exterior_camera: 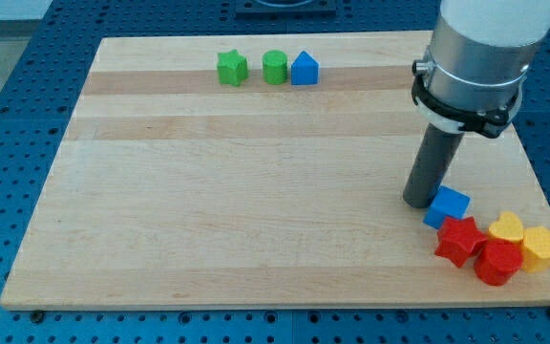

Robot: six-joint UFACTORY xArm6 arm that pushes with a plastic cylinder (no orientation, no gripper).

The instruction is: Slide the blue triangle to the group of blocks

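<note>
A pale wooden board (256, 191) lies on a blue perforated bench (8, 115). The arm's grey housing (480, 57) comes down from the view's top right, ending in a dark rod with no hand or jaws to open or close. The tip (418, 203) stands on the board, touching the upper left side of a blue block (447, 205), of a shape I cannot tell. That block touches a red star (458, 240); beside it sit a second red block (497, 261), a yellow heart (506, 227) and a yellow block (541, 247). Well apart, near the top edge, a green star (232, 68), a green block (274, 68) and the blue triangle (305, 69) stand in a row.
</note>
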